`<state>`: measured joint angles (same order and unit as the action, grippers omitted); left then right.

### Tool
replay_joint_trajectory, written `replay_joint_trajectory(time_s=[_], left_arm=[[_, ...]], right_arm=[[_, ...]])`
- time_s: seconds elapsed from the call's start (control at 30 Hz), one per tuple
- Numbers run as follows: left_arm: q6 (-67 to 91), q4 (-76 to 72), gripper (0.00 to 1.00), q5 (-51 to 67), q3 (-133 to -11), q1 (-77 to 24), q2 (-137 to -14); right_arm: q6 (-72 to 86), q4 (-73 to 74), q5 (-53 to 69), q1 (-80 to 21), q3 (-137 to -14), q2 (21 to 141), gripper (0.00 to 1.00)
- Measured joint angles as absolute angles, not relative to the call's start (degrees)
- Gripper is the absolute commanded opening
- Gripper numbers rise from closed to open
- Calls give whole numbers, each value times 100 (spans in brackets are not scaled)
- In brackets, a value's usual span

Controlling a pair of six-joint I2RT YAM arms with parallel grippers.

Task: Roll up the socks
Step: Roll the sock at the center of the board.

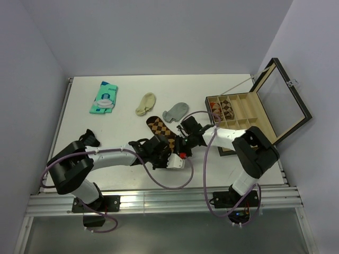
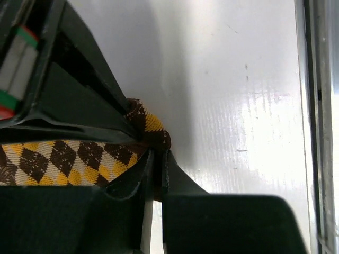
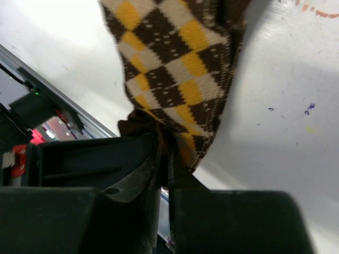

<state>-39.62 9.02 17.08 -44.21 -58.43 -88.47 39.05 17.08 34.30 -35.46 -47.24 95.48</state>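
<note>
Pale walls close in a white counter (image 1: 122, 127). From above, a teal-and-white packet (image 1: 104, 98) lies at the far left, and a cream ankle sock (image 1: 145, 104) and a grey ankle sock (image 1: 175, 111) lie apart near the middle. A wooden compartment box (image 1: 235, 114) with its glass lid raised sits at the right. The argyle sock (image 1: 160, 128) runs diagonally at the centre, its near end hidden under the two arms where they meet.

Only the wrist cameras show the holds. The left gripper (image 2: 157, 159) is clenched on a bunched dark-brown edge of the argyle sock, and the patterned length stretches off to the left. The right gripper (image 3: 164, 153) is pinched tight on a fold of the same sock, and the fabric rises away from its fingers.

Both wrist views catch the metal rail (image 2: 318, 127) along the counter's near edge, close to the work. A black sock lies on the left between the packet and the left arm, and bare counter along the front strip.
</note>
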Motion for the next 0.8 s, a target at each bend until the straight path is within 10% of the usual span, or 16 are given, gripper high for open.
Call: replay_joint_trajectory(time_s=[0.33,0.8], left_arm=[[-3638,2110,0,2974,-4923,-5004,-9109],[-4442,4324,0,4764,-6189,-3675,-10385]], right_arm=[[4241,1402,2768,-3546,-4364,8110,59],[4550,1181,840,-3420,-2941,4871,57]])
